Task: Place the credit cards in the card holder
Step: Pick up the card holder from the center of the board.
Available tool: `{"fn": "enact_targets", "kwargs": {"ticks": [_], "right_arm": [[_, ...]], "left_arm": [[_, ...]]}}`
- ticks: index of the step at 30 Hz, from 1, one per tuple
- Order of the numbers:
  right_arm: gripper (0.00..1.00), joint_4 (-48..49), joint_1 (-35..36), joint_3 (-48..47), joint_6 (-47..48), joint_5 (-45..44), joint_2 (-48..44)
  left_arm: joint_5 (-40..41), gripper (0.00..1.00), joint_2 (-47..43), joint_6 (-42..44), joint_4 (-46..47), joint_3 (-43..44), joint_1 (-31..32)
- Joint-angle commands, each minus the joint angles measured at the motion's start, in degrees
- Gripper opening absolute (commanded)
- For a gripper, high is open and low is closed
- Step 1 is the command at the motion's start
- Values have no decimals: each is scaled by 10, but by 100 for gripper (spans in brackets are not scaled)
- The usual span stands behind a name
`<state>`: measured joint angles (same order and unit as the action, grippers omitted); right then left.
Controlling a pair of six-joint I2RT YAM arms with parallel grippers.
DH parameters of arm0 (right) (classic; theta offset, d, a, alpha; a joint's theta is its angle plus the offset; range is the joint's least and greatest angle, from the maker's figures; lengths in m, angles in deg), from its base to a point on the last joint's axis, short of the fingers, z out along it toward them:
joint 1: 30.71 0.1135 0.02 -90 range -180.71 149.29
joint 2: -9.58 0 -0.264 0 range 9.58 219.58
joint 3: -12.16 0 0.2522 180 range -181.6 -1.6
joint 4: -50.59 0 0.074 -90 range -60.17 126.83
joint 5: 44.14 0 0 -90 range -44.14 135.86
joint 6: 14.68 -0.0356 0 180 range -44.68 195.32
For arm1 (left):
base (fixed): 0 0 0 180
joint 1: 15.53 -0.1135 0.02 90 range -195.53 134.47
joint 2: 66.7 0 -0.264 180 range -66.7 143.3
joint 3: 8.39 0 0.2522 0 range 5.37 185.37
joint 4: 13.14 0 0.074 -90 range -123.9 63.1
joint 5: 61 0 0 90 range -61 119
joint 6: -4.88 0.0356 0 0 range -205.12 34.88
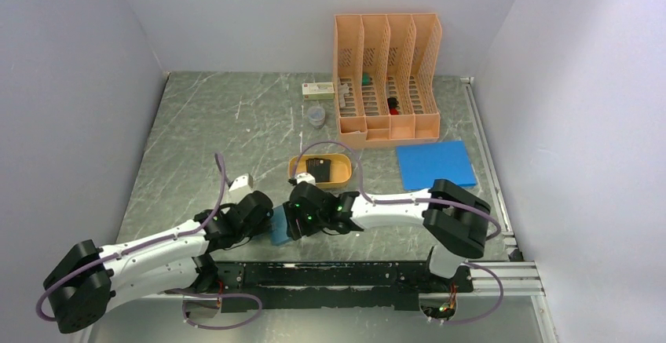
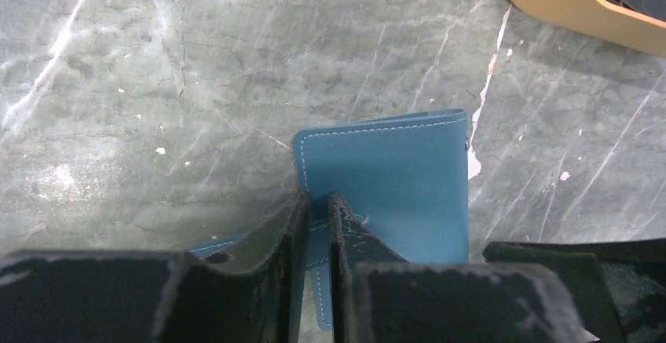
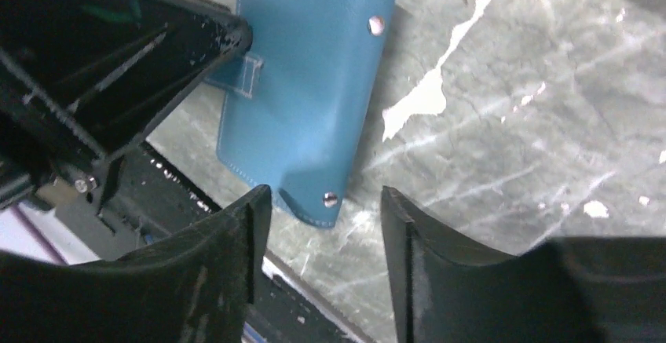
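The small teal leather-like card holder (image 2: 393, 186) lies flat on the grey marbled tabletop (image 2: 157, 84), near its front edge between both arms. The left gripper (image 2: 318, 202) has its jaws drawn almost together on the snap tab (image 3: 250, 76) (only a slit remains). The right gripper (image 3: 326, 194) hangs spread above a corner. The dark grey credit cards (image 1: 318, 166) sit in the orange oval tray (image 1: 334, 180).

Table (image 1: 236, 123): dark grey-green stone-look top with pale veins and white scuffs. Plain pale grey-lavender walls enclose it: left wall (image 1: 71, 84) at 9 o'clock, back wall (image 1: 259, 13) at 12, right wall (image 1: 581, 123) at 3. Metal rail (image 1: 491, 178) runs along the table's 3 o'clock edge. Light even, diffuse; shadows soft.
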<state>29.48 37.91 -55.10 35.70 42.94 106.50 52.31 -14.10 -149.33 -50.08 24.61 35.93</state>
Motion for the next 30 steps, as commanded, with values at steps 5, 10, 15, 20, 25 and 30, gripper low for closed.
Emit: {"fn": "enact_targets", "kwargs": {"ticks": [5, 10, 15, 20, 25, 30], "right_arm": [[65, 109, -55, 101, -65, 91, -88], [66, 216, -95, 148, -113, 183, -82], [66, 275, -111, 164, -157, 210, -49], [65, 340, -120, 188, -207, 230, -10], [65, 356, -121, 206, -231, 219, 2], [60, 398, -121, 214, -249, 220, 34]], "left_arm": [[8, 15, 28, -8, 5, -37, -2], [-1, 13, 23, -8, 23, -53, -2], [-1, 12, 31, -8, 27, -53, -2], [-3, 12, 39, -11, 33, -55, -3], [-5, 11, 42, -16, 40, -60, -2], [-9, 11, 49, -19, 46, -61, -3]]}}
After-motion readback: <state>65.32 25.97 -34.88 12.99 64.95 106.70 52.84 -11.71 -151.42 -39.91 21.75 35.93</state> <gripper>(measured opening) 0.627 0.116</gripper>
